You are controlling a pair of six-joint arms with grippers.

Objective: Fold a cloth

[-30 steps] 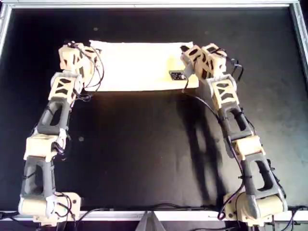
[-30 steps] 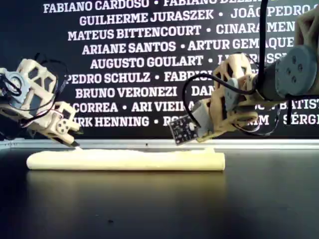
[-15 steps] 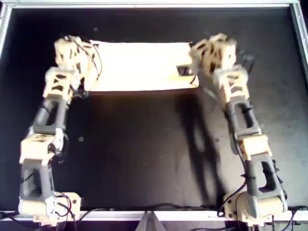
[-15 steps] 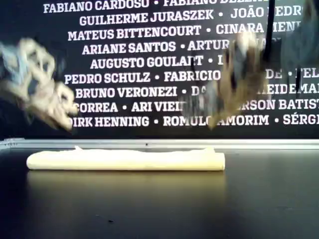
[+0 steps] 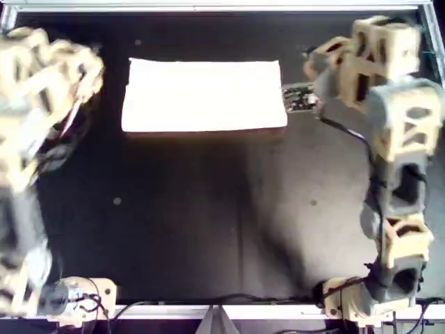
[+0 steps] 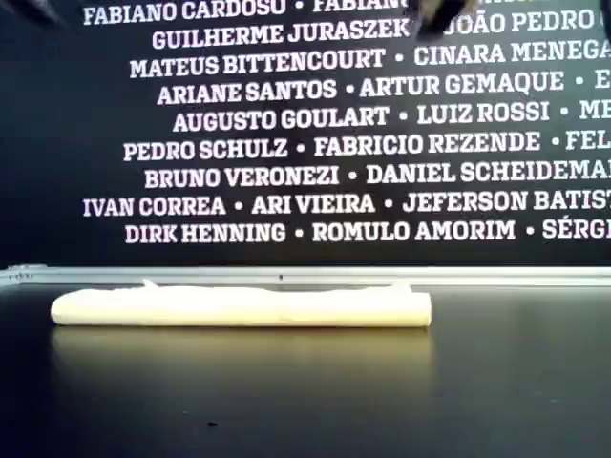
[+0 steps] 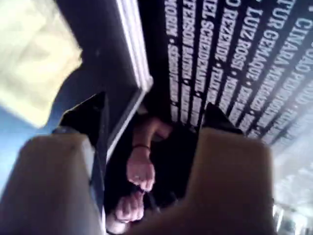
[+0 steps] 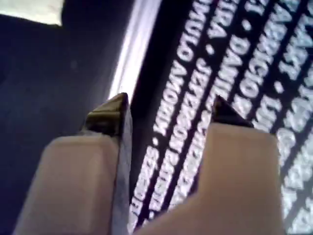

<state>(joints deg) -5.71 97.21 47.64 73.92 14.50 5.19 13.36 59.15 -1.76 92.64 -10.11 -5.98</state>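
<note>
1. The cloth is lying folded into a flat rectangle on the far part of the black table in the overhead view.
2. My left gripper is gaping, gripping nothing.
3. My right gripper is likewise spread and bare, raised clear of the cloth.

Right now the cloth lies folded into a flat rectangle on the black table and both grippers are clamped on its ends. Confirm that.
Not quite. The cloth does lie folded flat on the black table, but neither gripper holds it. The wrist views show the left gripper and the right gripper open with nothing between the jaws, and the exterior view shows the cloth lying alone.
</note>
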